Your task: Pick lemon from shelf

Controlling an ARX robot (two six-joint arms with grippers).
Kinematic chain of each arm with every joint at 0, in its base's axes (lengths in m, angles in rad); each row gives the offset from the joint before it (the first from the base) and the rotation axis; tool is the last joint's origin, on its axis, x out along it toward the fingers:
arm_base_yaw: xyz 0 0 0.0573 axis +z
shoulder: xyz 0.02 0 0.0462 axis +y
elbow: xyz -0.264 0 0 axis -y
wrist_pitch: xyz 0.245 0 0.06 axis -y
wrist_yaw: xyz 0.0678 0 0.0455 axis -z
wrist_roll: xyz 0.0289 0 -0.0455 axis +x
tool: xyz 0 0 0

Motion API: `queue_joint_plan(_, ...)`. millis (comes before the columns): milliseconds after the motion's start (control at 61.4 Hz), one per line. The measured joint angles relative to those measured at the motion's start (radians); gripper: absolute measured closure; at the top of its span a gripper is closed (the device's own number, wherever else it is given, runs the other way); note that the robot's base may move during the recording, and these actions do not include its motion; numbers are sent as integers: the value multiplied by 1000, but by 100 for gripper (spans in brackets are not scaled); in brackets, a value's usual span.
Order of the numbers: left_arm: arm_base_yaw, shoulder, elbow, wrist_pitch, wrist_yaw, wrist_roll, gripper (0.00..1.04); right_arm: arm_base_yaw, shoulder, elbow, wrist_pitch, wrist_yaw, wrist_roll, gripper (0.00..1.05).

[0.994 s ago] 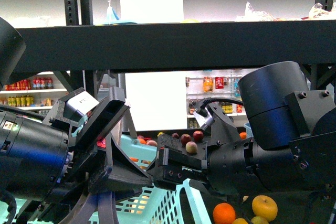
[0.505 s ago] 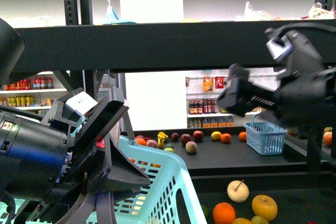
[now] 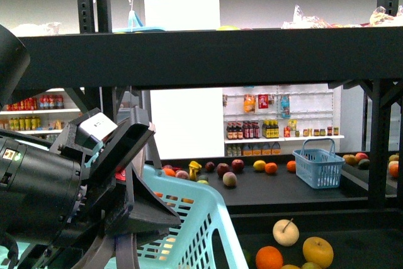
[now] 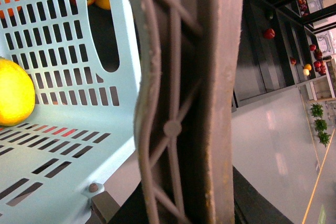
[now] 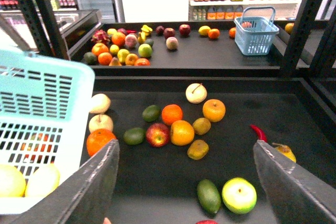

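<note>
The lemon (image 4: pixel 14 92) lies inside the basket (image 4: pixel 79 116), low down where the slotted floor meets a slotted wall. It is bright yellow and cut off by the edge of the left wrist view. In the right wrist view, two pale yellow fruits (image 5: pixel 43 178) show inside the basket, in front of its slotted wall. Which of them is the lemon cannot be told there.

The left gripper (image 3: pixel 160 171) is clamped on the basket's (image 3: pixel 195 218) rim, and a finger (image 4: pixel 220 103) lies flat along the ribbed edge. The basket is held off the shelf (image 3: pixel 252 55), in front of it.

The right gripper (image 5: pixel 185 144) is beside the basket, above the shelf's (image 5: pixel 157 182) dark tier. Its two fingers (image 5: pixel 100 182) are spread wide apart with nothing between them. It does not show in the front view.

Loose fruit lies on the tier next to the basket. An orange (image 5: pixel 100 140) is just beside its wall, and a cream fruit (image 5: pixel 196 93) with a stem lies farther from it. A red chili (image 5: pixel 261 132) and a yellow-green apple (image 5: pixel 239 195) are well apart from the basket. On the tier beyond the basket sit more fruit and a small basket (image 5: pixel 253 34) with a handle. Far behind the basket are white shelves of bottles (image 3: pixel 252 130).
</note>
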Motion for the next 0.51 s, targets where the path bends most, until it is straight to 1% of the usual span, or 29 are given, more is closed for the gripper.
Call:
queue_joint_plan(49,0,0,0,0,2,0,88,-51,-98,-67,-27,-72,-6,40)
queue_joint_plan(65,0,0,0,0,2,0,88,-62,-115,-79,-31,-74,-7,41)
queue_joint_plan(98,0,0,0,0,3,0,88,-93,-179,-122,-35,-85,-10,48)
queue_joint_plan(179,0,0,0,0,-1,1,88,-106,-234,-153,-33,-90,-14,60)
queue_joint_plan(212,0,0,0,0,0,1,88,-109,-246,-167,-32,-96,-17,67)
queue_joint_plan(228,-2,0,0,0,0,2,89,-109,-254,-180,-32,-97,-17,73)
queue_joint_plan(277,-2,0,0,0,2,1,89,-109,-263,-196,-32,-96,-17,80)
queue_joint_plan(391,-2,0,0,0,3,-2,89,-111,-298,-228,-32,-98,-19,101)
queue_joint_plan(407,-2,0,0,0,3,-1,89,-111,-301,-230,-32,-98,-19,102)
queue_joint_plan(505,-2,0,0,0,-1,0,89,-111,-328,-249,-34,-98,-22,102)
